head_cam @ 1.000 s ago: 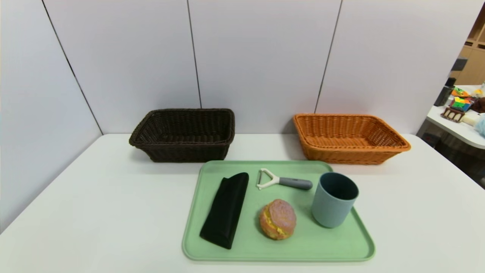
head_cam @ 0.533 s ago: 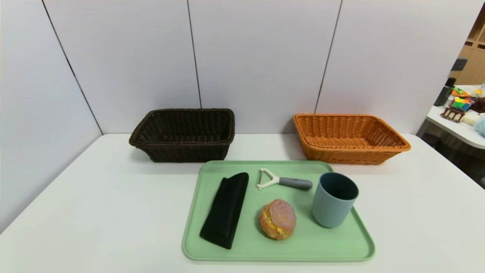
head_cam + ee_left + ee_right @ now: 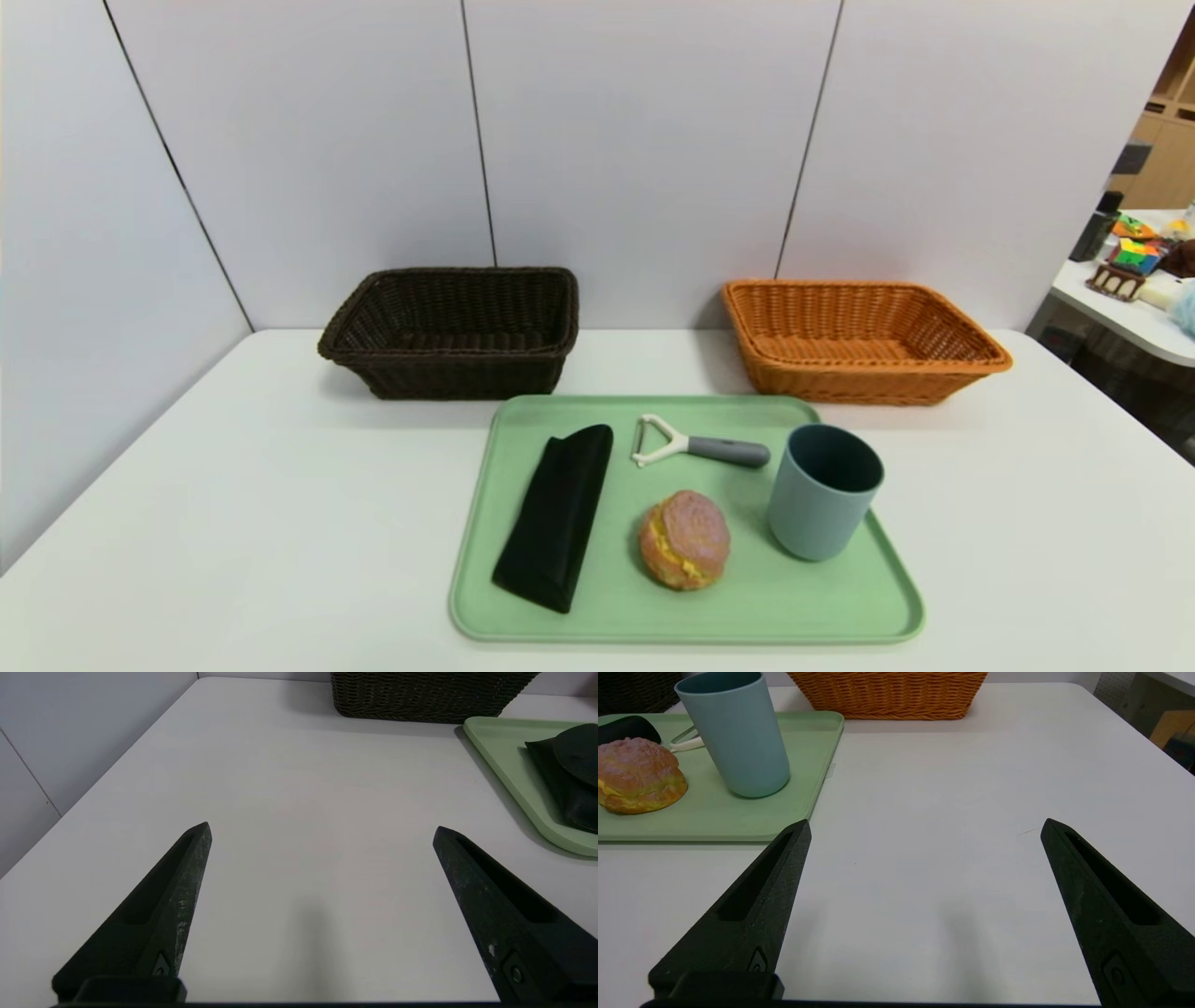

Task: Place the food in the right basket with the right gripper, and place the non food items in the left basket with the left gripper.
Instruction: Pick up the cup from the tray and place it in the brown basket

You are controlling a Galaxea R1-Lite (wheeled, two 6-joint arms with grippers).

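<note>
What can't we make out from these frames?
- Peeler, right wrist view: mostly hidden behind the cup.
- Pouch, left wrist view: cut off by the frame edge.
- Dark basket, left wrist view: only its lower wall shows.
- Both grippers, head view: outside the frame.
- Side-table clutter, head view: too small to identify.

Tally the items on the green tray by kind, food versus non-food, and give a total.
Food: 1, the round pinkish-brown bun with yellow filling
Non-food: 3, the blue-grey plastic cup, the long black folded fabric pouch, the white Y-head peeler with grey handle
Total: 4
</note>
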